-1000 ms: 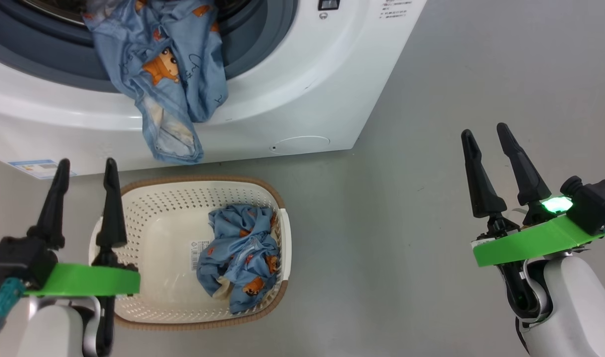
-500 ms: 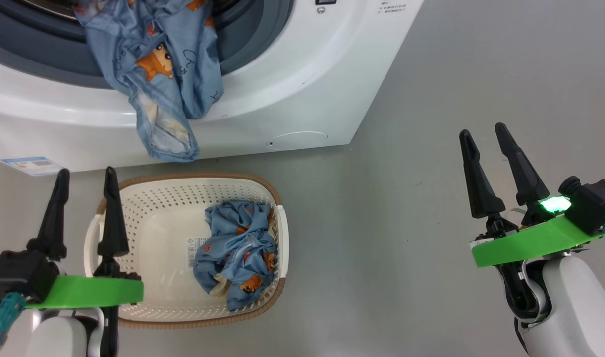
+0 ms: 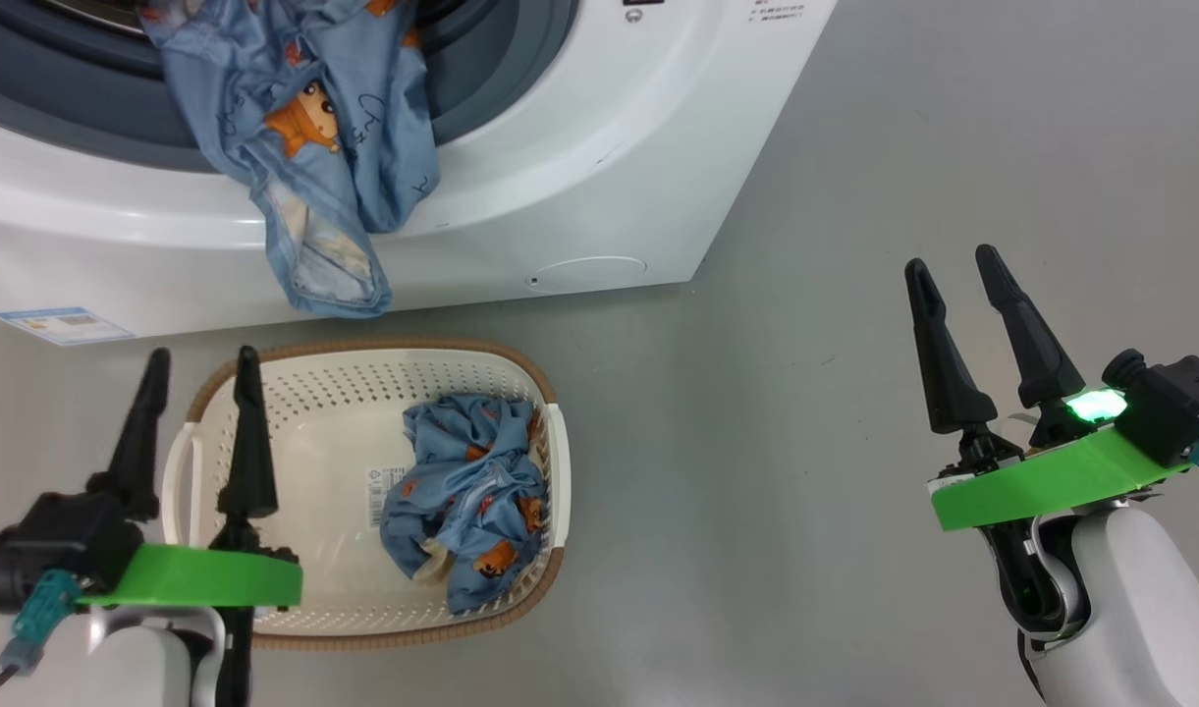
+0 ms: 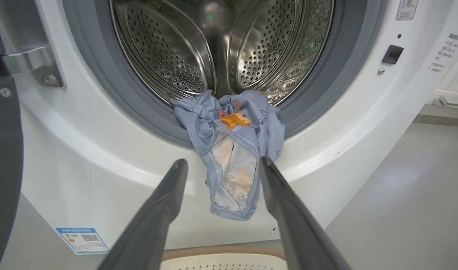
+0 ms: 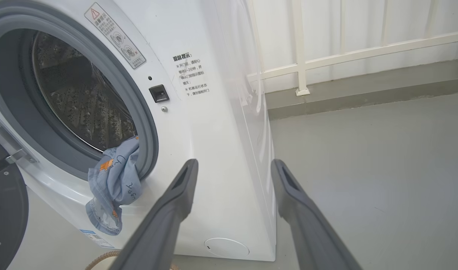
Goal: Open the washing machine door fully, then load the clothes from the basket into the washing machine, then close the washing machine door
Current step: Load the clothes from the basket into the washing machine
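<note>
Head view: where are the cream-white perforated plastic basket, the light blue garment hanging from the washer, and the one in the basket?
Cream-white perforated plastic basket (image 3: 363,388): head view, perforated far wall.
Light blue hanging garment (image 3: 304,128): head view, orange cartoon figure.
Light blue garment in basket (image 3: 466,501): head view, crumpled middle.

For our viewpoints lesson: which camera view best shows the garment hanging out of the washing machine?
The left wrist view: the hanging garment faces it whole, from drum lip to hem. The head view looks down on it, top cut off; the right wrist view sees it side-on.
</note>
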You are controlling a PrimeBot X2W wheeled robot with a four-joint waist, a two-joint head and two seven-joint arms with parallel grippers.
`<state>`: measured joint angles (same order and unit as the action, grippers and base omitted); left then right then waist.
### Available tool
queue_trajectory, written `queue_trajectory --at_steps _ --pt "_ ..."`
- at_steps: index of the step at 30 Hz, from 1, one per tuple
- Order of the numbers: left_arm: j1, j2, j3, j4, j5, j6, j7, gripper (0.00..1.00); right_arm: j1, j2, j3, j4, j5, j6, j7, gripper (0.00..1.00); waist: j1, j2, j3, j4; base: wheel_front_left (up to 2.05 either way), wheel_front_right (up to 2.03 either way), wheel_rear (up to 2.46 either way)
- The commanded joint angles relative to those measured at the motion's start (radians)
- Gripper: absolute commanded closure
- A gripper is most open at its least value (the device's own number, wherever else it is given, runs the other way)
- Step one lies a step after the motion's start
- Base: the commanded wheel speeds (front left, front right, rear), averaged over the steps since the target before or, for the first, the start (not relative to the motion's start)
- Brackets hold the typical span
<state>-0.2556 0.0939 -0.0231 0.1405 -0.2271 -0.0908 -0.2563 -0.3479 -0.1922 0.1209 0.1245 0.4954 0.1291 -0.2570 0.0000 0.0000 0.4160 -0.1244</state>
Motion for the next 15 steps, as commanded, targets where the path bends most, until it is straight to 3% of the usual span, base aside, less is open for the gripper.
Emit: queue_trajectory --at_steps 1,15 --pt "-0.035 0.014 0.022 0.001 -0.015 -0.01 -0.001 0.0 0.009 -0.01 0.025 -0.024 -0.003 0.002 -0.005 0.0 0.0 0.0 0.002 0.0 0.0 0.0 0.0" --pt "-0.268 0.056 -0.077 0.24 -0.035 -0.034 0.043 0.0 -0.015 0.01 0.033 -0.031 -0.002 0.002 -0.005 0.0 0.0 0.0 0.053 -0.034 0.0 0.0 0.0"
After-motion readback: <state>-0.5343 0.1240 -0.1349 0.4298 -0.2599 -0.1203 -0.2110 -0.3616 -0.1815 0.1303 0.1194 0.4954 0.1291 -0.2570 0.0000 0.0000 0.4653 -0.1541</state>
